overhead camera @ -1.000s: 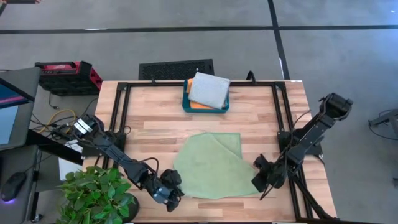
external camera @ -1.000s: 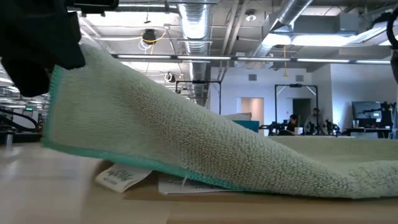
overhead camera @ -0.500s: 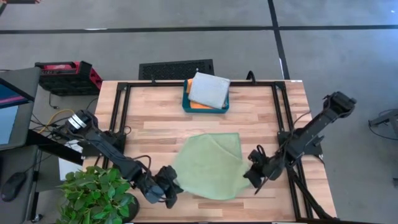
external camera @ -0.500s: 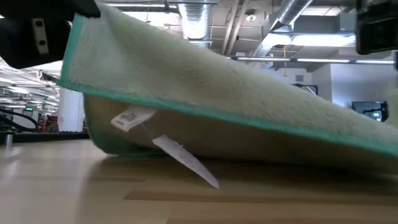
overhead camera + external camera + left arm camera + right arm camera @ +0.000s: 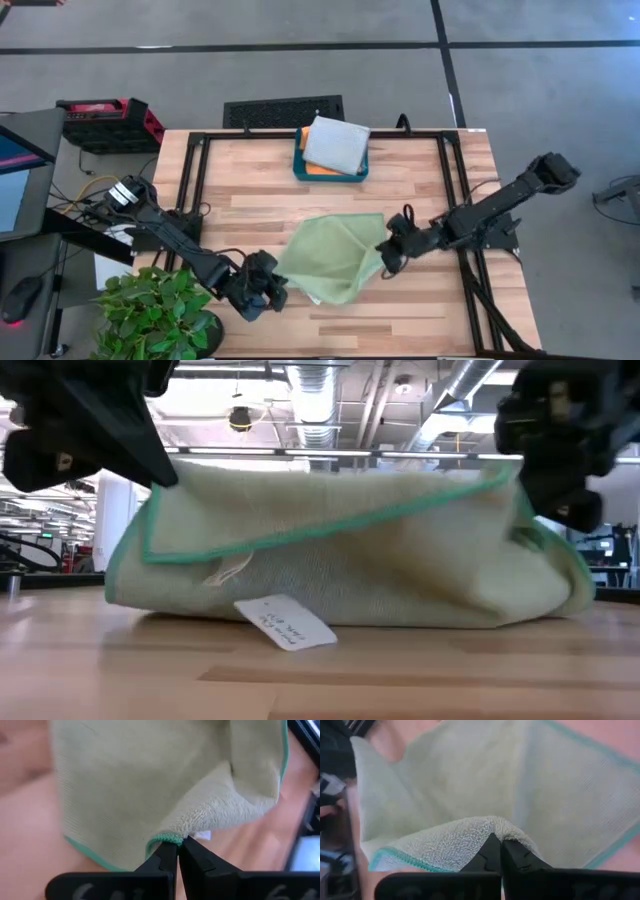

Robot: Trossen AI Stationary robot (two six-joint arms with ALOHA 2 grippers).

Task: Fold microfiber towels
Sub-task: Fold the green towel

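Meanwhile, a grey towel (image 5: 336, 145) lies folded in the teal tray (image 5: 299, 169), while both the left gripper (image 5: 268, 291) and right gripper (image 5: 385, 258) pinch the green towel (image 5: 335, 257) mid-fold above the counter (image 5: 250, 190), fingers clamped on its corners.

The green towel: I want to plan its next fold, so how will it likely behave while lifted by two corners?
The green towel is probably floppy: between the left gripper and right gripper it sags and creases. It seems light, since thin pinches at its edge carry it. The fluffy pile likely grips rather than slips, though the dangling label may flap.
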